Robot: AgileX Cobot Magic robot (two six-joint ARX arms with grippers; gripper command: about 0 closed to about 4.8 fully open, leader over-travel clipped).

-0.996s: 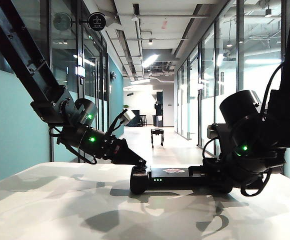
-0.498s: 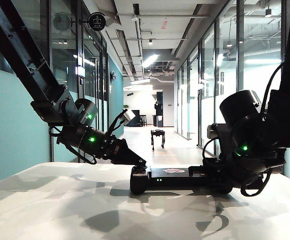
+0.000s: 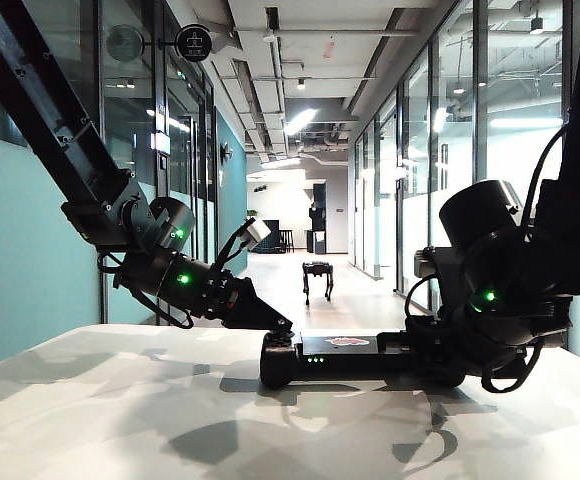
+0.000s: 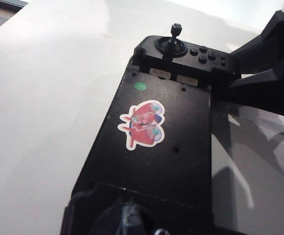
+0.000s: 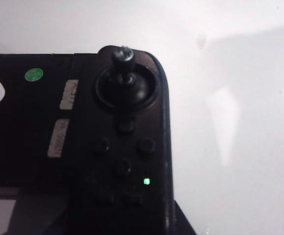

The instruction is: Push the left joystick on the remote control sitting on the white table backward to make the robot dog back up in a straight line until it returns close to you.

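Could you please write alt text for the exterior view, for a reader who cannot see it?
A black remote control lies on a white table, with the left tool at its left end and the right tool at its right end. Beyond, a small robot dog stands in a glass-walled corridor.

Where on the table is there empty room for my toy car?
The white table is bare in front of the remote control and off to the left of it. It is crowded around the remote: the left claw sits at its left end, and the right claw at its right end.
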